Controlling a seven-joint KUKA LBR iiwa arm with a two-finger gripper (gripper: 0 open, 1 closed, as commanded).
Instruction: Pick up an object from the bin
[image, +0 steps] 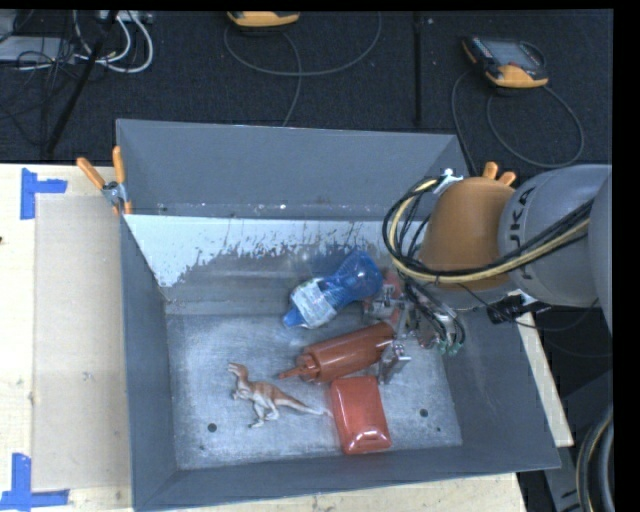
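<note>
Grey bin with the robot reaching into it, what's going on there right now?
The robot's gripper is down low in the bin, at the right end of a reddish-brown bottle lying near the middle. A crumpled blue plastic bottle lies just behind it, a flat red block just in front, and a small tan toy dinosaur off to the left. Everything seems to rest on the bin floor; whether the gripper has a hold on the bottle can't be made out.

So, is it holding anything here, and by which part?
Cannot be told: the gripper is down at the thick end of the brown bottle, but no grip is visible.
</note>
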